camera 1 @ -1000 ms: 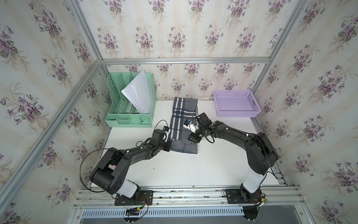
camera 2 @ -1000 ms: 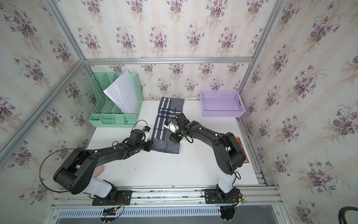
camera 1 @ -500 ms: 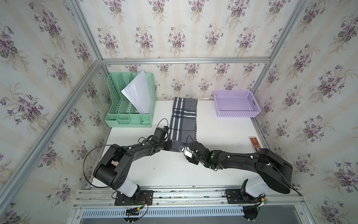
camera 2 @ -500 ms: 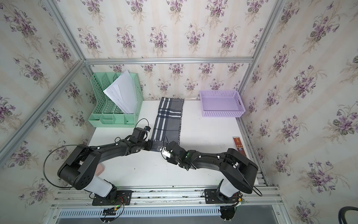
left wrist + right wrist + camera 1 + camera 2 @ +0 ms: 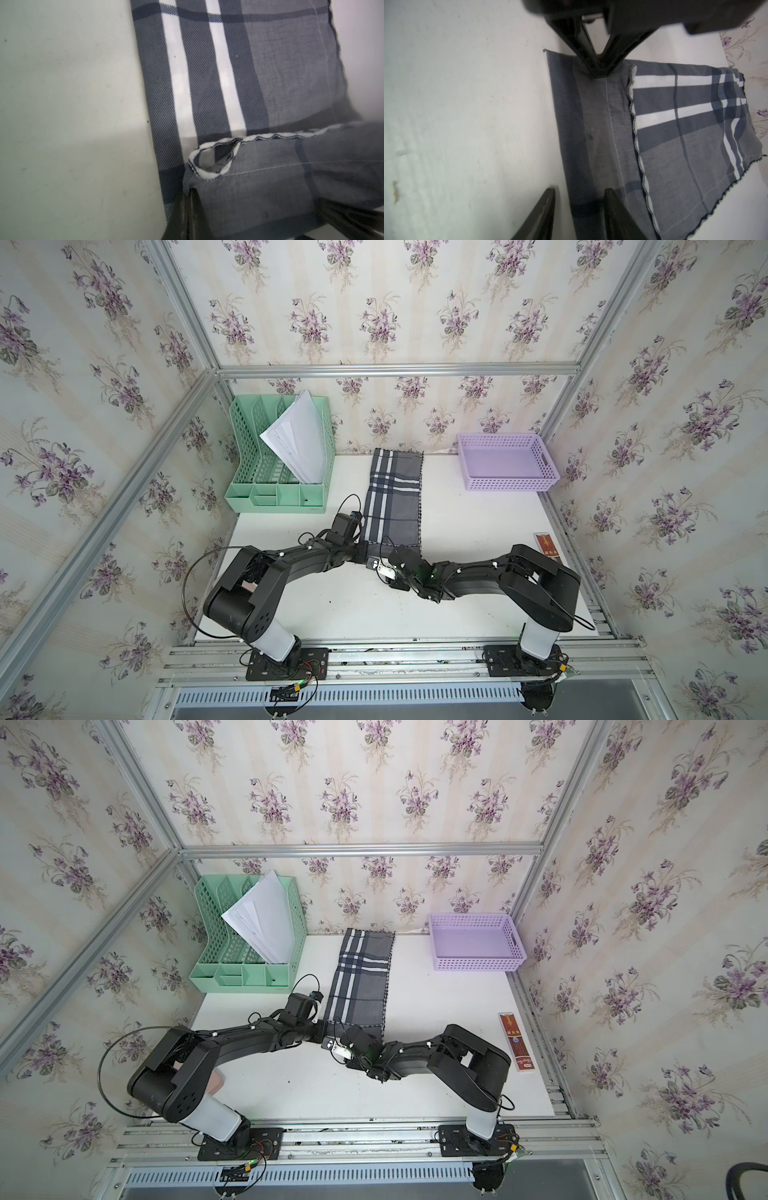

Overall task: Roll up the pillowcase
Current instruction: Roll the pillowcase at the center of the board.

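Observation:
The pillowcase lies as a long grey plaid strip from the back wall to mid-table. Its near end is folded back once, so a stitched hem crosses the cloth. My left gripper is shut on the near left corner of that fold, and it also shows in the right wrist view. My right gripper is open at the middle of the near edge. One of its fingers is over the bare table and the other over the fold.
A green file organiser with white papers stands at the back left. A purple basket sits at the back right. A flat red-brown box lies by the table's right edge.
My right gripper has come back from farther up the cloth to the middle of its near edge, and its jaws have narrowed. The left gripper has kept its hold on the near left corner.

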You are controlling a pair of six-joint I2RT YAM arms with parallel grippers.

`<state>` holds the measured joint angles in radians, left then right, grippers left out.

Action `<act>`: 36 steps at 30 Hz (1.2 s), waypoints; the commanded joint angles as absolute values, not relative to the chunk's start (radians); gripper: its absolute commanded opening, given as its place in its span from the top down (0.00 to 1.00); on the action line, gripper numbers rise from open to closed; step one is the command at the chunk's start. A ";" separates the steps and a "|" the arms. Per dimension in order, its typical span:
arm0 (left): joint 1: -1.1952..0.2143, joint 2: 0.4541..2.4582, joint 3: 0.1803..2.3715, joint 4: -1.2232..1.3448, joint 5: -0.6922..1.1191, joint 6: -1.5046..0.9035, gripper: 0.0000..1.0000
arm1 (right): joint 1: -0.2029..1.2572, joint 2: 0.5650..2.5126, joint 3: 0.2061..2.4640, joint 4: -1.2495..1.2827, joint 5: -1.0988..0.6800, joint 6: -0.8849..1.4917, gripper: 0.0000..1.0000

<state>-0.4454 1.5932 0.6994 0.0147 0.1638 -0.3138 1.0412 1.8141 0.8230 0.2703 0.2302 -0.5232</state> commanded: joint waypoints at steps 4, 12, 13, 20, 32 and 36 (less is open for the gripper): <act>-0.442 1.569 0.703 -0.012 0.152 -0.325 0.89 | 0.998 1.853 0.844 0.220 0.203 -0.520 1.00; -0.416 1.444 0.683 -0.075 0.114 -0.371 0.56 | 0.907 1.815 0.972 -0.104 -0.215 -0.461 1.00; -0.414 1.427 0.674 -0.074 0.112 -0.370 0.54 | 0.898 1.816 0.990 -0.147 -0.259 -0.460 1.00; -0.413 1.332 0.566 0.011 0.180 -0.339 0.52 | 0.809 1.870 1.134 -0.465 -0.580 -0.470 1.00; -0.415 1.274 0.372 0.353 0.422 -0.299 0.39 | 0.650 2.047 1.363 -0.771 -0.887 -0.606 1.00; -0.416 1.260 0.325 0.429 0.418 -0.305 0.33 | 0.609 2.111 1.416 -0.829 -0.929 -0.641 1.00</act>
<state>-0.4149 1.2678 0.3443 0.3225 0.3855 -0.3195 0.6262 2.0899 1.3911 -0.7345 -0.8593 -0.5896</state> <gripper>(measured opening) 0.662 0.074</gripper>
